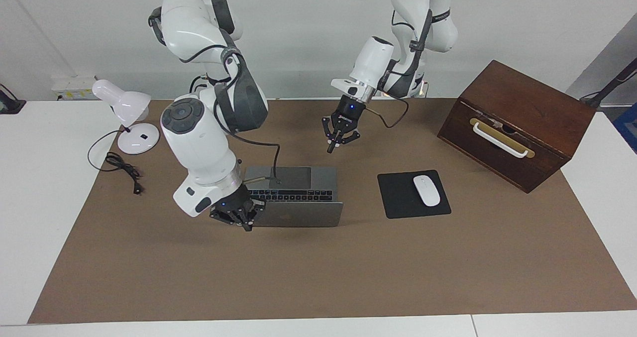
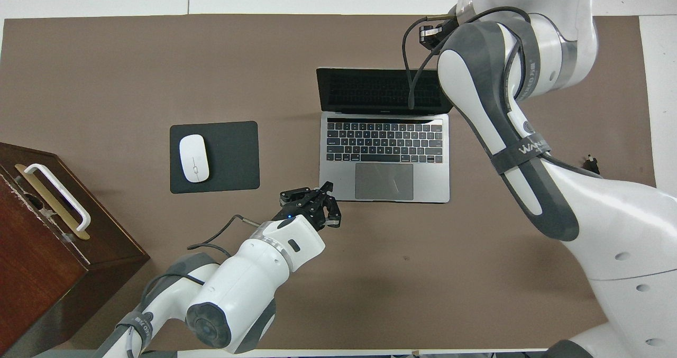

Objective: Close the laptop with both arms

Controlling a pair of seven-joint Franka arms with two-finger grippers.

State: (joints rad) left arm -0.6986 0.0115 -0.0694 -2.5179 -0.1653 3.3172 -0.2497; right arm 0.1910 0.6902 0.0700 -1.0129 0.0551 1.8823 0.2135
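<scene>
**Two arms at an open laptop, lid raised**

The thin silver-grey aluminium laptop stands open on the brown table mat, its black keys and large grey trackpad facing the robots and its lid up at the edge farther from them.

The right gripper, on the white jointed right arm, is up by the lid's top edge, at the corner toward the right arm's end of the table. Its fingertips are together, jaws closed on nothing. Whether they touch the lid cannot be told. In the overhead view this gripper is mostly hidden by its own arm; only a small black part shows past the lid's top edge.

The left gripper, on the white jointed left arm, hangs in the air with its tip pointing down, over the mat just off the laptop's corner nearest the robots toward the left arm's end. Its jaws are likewise closed and empty, and clear of the laptop.

Toward the left arm's end from the left gripper lies a flat black mouse pad with a white oval mouse on it. Further that way stands a dark brown wooden box with a white handle. Toward the right arm's end from the right gripper stands a small white desk lamp with a black cord.
</scene>
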